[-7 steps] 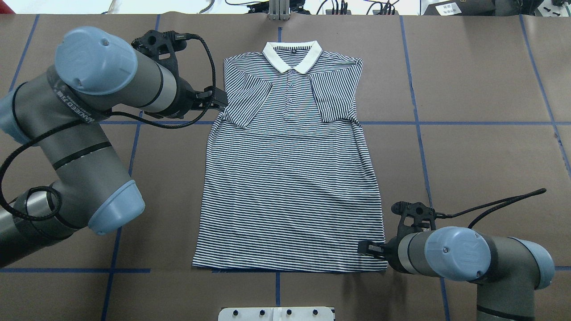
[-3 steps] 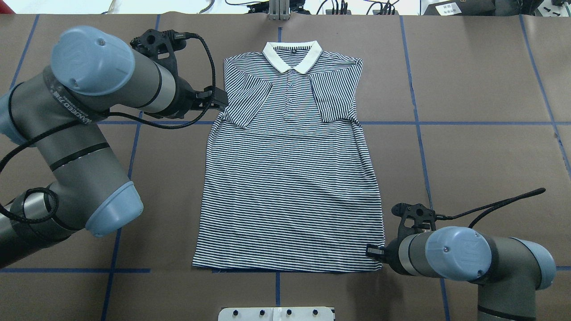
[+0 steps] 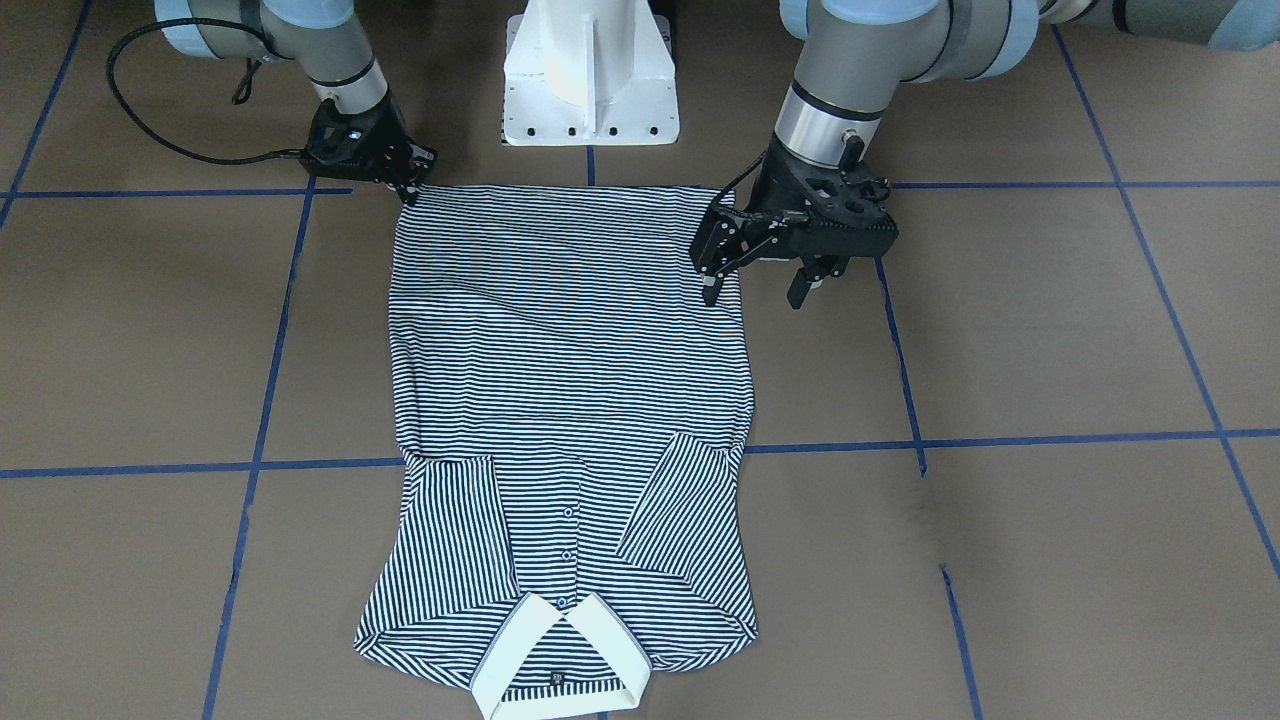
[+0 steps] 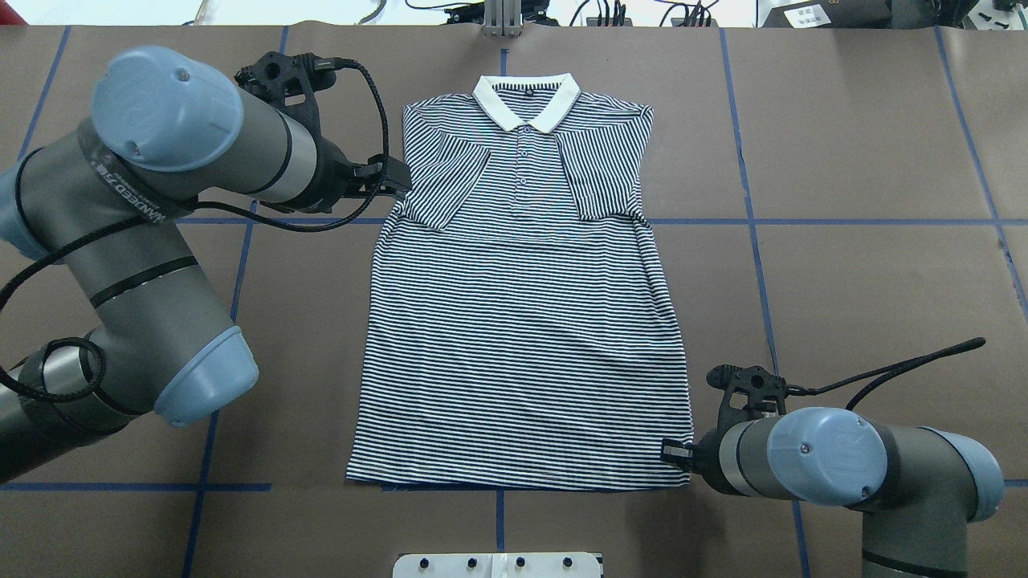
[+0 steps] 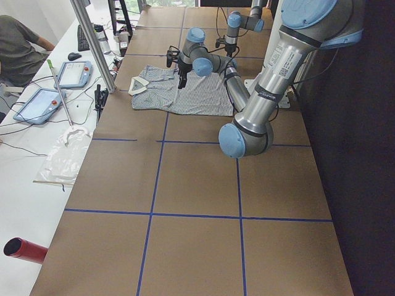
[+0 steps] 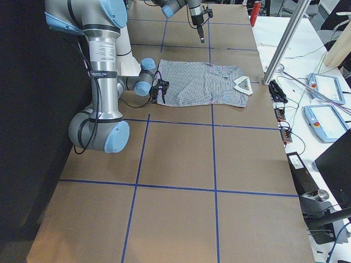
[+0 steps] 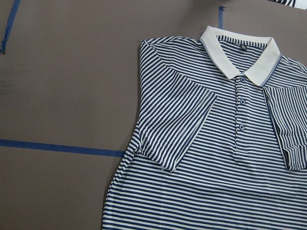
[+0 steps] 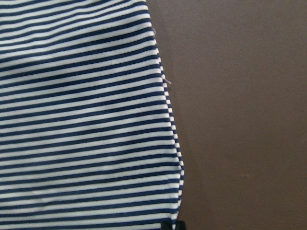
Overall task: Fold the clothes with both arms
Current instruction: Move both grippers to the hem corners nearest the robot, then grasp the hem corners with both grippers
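The striped polo shirt (image 4: 522, 321) lies flat and face up on the brown table, both sleeves folded inward and the cream collar (image 4: 526, 100) at the far end. My left gripper (image 3: 755, 293) hangs open high above the shirt's left side edge, near the folded sleeve (image 7: 177, 129); its fingers do not show in the left wrist view. My right gripper (image 3: 410, 188) sits low at the hem's right corner. In the right wrist view its fingertips (image 8: 173, 224) are pressed together on the shirt's edge (image 8: 175, 143).
The white pedestal base (image 3: 590, 70) stands just behind the hem. Blue tape lines (image 4: 803, 221) cross the table. A side bench in the exterior left view holds tablets (image 5: 40, 102) and a plastic bag (image 5: 65, 157), with a seated person (image 5: 18, 43) beside it.
My right gripper has slid a little outward and nearer at the hem corner, and that corner has drawn slightly inward. The left arm has hardly shifted.
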Controlling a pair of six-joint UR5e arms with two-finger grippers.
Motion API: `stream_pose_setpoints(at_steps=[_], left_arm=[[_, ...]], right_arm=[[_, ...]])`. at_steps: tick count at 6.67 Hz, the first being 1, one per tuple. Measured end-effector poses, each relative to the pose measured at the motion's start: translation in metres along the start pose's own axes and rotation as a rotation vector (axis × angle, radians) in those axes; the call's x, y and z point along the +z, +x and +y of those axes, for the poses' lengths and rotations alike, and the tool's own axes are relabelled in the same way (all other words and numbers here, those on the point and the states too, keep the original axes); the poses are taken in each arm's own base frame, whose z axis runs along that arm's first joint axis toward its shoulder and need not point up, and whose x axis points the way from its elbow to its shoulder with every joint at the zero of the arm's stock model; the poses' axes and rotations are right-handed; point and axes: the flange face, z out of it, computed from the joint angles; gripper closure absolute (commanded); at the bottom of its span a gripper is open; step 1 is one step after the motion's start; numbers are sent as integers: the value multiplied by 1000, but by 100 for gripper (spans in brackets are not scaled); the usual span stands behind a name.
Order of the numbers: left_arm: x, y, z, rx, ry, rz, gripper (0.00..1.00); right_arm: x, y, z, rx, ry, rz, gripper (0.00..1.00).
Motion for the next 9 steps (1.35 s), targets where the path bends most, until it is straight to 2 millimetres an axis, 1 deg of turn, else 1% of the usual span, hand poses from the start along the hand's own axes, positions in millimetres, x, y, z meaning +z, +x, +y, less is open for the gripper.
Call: stream_pose_setpoints(at_steps=[1,2,3,4,5,6,7,8,9], left_arm=[[-1,-5,22,-45,-39,0,0],[-1,-14,62,-119,-85,-8,1],[3,-26,113,-201,-122,-35,2],[15,-32,169,-280,-148,-88,2],[27,-33,221,-336,-166,-155,3],[38,-34,263,-362,-178,-213,3],[50,-37,287,-366,-181,-252,3],[62,-41,296,-363,-175,-281,3],[74,-44,301,-357,-163,-303,3]], right_arm=[[-12,-2,1,-2,-2,-19,100],[-19,-4,2,-4,-4,-33,100],[-22,-6,2,-5,-4,-40,100],[-24,-7,2,-4,-2,-45,100],[-27,-8,1,-4,-1,-51,100],[-31,-10,1,-4,0,-60,100],[-34,-12,1,-4,1,-68,100],[-36,-13,1,-4,0,-71,100],[-36,-13,1,-4,0,-73,100]])
